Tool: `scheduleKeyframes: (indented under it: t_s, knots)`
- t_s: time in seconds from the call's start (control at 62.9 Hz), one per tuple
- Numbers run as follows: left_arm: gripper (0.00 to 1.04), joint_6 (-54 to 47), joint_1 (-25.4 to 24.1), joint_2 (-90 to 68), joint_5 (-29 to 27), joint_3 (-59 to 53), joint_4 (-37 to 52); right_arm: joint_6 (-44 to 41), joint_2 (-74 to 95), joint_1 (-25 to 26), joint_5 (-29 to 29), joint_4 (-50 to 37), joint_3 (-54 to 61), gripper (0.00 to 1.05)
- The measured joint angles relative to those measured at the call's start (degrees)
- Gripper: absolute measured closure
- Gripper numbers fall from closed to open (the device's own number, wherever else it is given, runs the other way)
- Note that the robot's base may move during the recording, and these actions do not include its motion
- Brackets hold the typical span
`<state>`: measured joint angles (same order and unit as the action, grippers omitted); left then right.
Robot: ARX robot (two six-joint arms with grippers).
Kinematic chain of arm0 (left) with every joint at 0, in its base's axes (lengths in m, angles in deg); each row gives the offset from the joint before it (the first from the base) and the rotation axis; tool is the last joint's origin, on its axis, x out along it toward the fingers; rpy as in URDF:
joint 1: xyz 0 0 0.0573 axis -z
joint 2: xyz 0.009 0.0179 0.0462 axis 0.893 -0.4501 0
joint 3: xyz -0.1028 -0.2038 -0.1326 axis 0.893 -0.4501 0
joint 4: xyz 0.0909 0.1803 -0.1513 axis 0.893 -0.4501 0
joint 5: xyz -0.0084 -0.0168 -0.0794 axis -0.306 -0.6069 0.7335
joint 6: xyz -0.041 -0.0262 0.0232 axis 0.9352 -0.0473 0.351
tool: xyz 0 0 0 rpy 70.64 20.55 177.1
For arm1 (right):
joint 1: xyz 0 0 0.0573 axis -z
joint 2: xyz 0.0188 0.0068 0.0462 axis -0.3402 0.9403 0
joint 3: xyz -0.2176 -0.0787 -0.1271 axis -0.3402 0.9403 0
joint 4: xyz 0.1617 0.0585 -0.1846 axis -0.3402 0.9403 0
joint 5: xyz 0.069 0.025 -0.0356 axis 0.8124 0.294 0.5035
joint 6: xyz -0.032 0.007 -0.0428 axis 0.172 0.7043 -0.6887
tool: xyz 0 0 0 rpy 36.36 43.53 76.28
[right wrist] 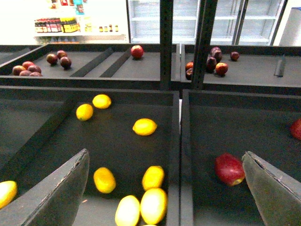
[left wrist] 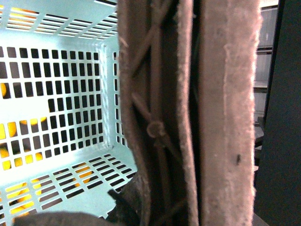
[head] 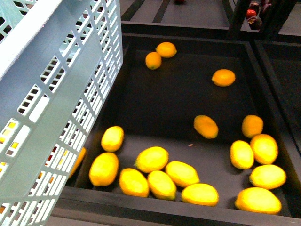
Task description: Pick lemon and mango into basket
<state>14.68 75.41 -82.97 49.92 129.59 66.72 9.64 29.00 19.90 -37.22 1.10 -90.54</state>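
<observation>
Hanging tilted over the left end of the bin (head: 178, 94), the basket (head: 61, 94) looked empty (the yellow behind its slots seemed to be fruit beyond it). Lemons (head: 152, 158) crowded the near edge, several touching; a few more lay at the far end, two of them close together. The right gripper (right wrist: 165, 155) hovered with jaws spread, holding nothing. The left gripper's view was filled by the brown handle (left wrist: 225, 113), so I could not tell whether its jaws pinched it. A grab could have caught two touching lemons or sent one rolling, and a swinging basket could have spilled a dropped fruit.
</observation>
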Motion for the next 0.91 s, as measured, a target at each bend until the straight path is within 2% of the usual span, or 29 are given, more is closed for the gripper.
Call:
scheduleKeyframes:
  t_s: [0.413, 0.477, 0.54, 0.604, 0.683, 0.794, 0.906]
  knots:
    - [0.91, -0.9, -0.5, 0.2, -1.7, 0.0, 0.0, 0.0, 0.0, 0.0, 0.5, 0.0, 0.0, 0.09]
    - [0.91, -0.8, -0.5, 0.1, -0.9, 0.0, 0.0, 0.0, 0.0, 0.0, 0.3, 0.0, 0.0, 0.09]
    - [0.91, -5.2, 0.0, -1.6, 3.0, 2.0, -4.5, 0.0, 0.0, 0.0, 0.3, 0.0, 0.0, 0.09]
    - [0.91, -14.5, 2.1, -5.0, 4.0, 4.9, -5.7, 0.0, 0.0, 0.0, 0.2, 0.0, 0.0, 0.09]
    - [0.91, -27.8, 7.8, -13.4, 3.7, 10.6, -3.2, 0.0, 0.0, 0.0, 0.2, 0.0, 0.0, 0.09]
    - [0.91, -32.5, 14.0, -23.1, 1.7, 17.4, -1.4, 0.0, 0.0, 0.0, 0.1, 0.0, 0.0, 0.09]
    - [0.91, -33.5, 20.0, -30.0, 2.8, 23.2, -0.8, 0.0, 0.0, 0.0, 0.1, 0.0, 0.0, 0.09]
